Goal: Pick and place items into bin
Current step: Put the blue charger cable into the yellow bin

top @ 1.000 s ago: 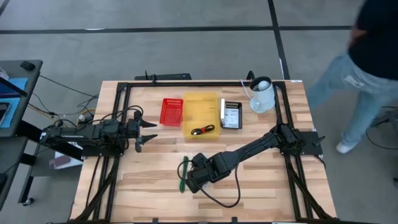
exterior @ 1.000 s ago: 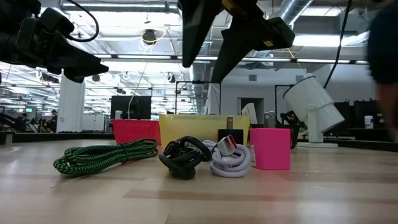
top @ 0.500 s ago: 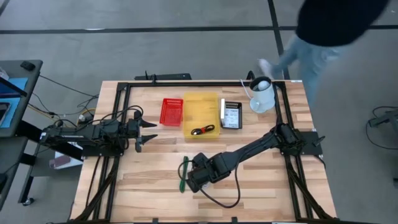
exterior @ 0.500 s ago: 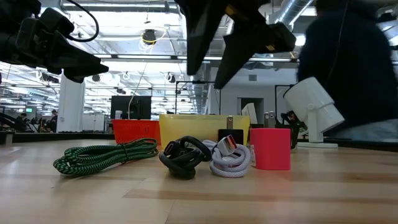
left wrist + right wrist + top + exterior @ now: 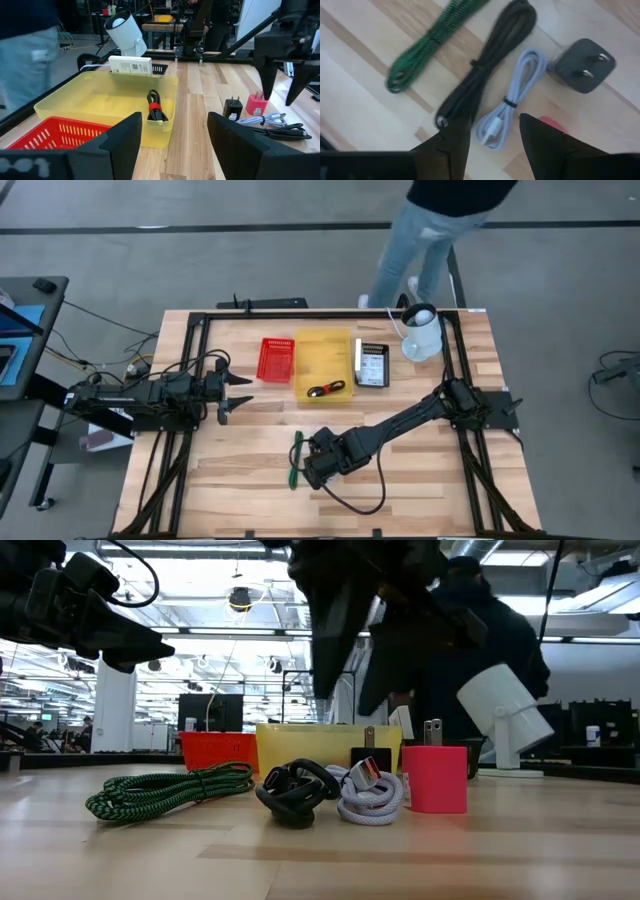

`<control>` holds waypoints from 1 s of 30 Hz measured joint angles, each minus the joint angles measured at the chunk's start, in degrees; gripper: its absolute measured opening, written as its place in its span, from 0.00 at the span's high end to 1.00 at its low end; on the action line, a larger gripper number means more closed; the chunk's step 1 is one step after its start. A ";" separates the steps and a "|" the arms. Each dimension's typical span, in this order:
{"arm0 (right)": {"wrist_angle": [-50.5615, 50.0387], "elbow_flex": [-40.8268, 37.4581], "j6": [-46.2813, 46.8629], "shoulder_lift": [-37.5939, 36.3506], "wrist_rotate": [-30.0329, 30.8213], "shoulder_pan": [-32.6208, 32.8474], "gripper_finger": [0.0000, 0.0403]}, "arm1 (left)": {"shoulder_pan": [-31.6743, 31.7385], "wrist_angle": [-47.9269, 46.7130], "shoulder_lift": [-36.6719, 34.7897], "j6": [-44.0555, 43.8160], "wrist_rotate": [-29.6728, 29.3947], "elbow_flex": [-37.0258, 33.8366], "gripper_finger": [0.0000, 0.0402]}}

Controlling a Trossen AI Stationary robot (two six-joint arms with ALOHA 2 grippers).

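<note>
Bright, even overhead lighting, softening at the edges.
Flooding the wooden table [image 5: 420, 480] from above with hardly any shadow; glaring from ceiling lights in the low view, turning the right gripper [image 5: 345, 690] and left gripper [image 5: 150, 645] into dark silhouettes; smearing the walking person [image 5: 430, 230] at the far side with motion blur; blurring the right wrist's near fingers [image 5: 455, 145] and slightly softening the green cable [image 5: 422, 50] and black cable [image 5: 485, 65].

Wooden table [image 5: 250, 480] under bundled cables [image 5: 470, 95]
</note>
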 joint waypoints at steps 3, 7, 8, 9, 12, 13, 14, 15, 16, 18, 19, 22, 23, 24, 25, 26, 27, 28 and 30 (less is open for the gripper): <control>0.98 -1.24 0.40 0.00 -0.06 0.03 0.59 | 0.00 0.00 -0.02 -0.02 0.00 0.00 0.45; 3.68 -3.65 0.76 0.04 -0.49 0.23 0.59 | -0.01 -0.01 -0.01 -0.02 0.02 0.00 0.45; 4.03 -3.75 0.97 0.04 -0.51 0.23 0.59 | 0.00 -0.01 0.00 -0.02 0.01 0.00 0.45; 4.20 -3.80 0.98 0.03 -0.49 0.23 0.59 | 0.00 0.00 0.00 0.00 0.00 0.00 0.45; 4.13 -4.35 1.01 0.02 -0.44 0.27 0.59 | 0.00 -0.02 -0.02 -0.02 0.02 0.00 0.45; 4.13 -4.51 1.01 0.02 -0.42 0.27 0.59 | -0.01 0.00 -0.02 -0.02 0.01 0.00 0.45; 4.21 -4.73 1.01 0.02 -0.38 0.23 0.59 | -0.01 -0.01 -0.02 -0.02 0.01 0.00 0.45; 4.51 -5.13 1.01 0.02 -0.40 0.25 0.60 | -0.02 -0.01 -0.01 -0.02 0.01 0.00 0.45; 4.77 -5.59 1.01 0.02 -0.46 0.23 0.60 | -0.01 0.00 -0.01 -0.02 0.01 0.00 0.45; 6.11 -6.88 1.02 0.02 -0.48 0.25 0.60 | -0.02 -0.01 -0.01 -0.02 0.02 0.00 0.45; 7.11 -7.40 1.03 0.02 -0.46 0.27 0.59 | 0.00 -0.02 -0.02 0.00 0.00 0.00 0.45; 7.59 -7.70 1.02 -0.02 -0.49 0.23 0.59 | -0.02 0.00 -0.02 -0.02 0.02 0.00 0.45; 7.60 -7.70 1.01 -0.02 -0.47 0.23 0.59 | -0.01 0.00 -0.02 -0.01 0.02 0.00 0.45; 7.58 -7.70 0.99 -0.02 -0.47 0.21 0.59 | -0.01 -0.02 -0.02 -0.01 0.01 0.00 0.45; 7.58 -7.70 0.94 -0.02 -0.47 0.18 0.59 | -0.01 -0.01 -0.02 -0.01 0.01 0.00 0.45; 7.58 -7.70 0.80 -0.02 -0.49 0.05 0.59 | -0.01 0.00 -0.02 -0.02 0.02 0.00 0.45; 7.56 -7.70 0.67 -0.02 -0.49 -0.09 0.59 | 0.00 -0.02 -0.02 -0.02 0.00 0.00 0.45; 7.45 -7.70 0.53 -0.02 -0.51 -0.19 0.59 | -0.01 -0.01 -0.02 -0.01 0.01 0.00 0.45; 7.38 -7.78 -0.21 -0.02 -0.71 -0.33 0.59 | 0.00 -0.02 -0.02 -0.02 0.02 0.00 0.45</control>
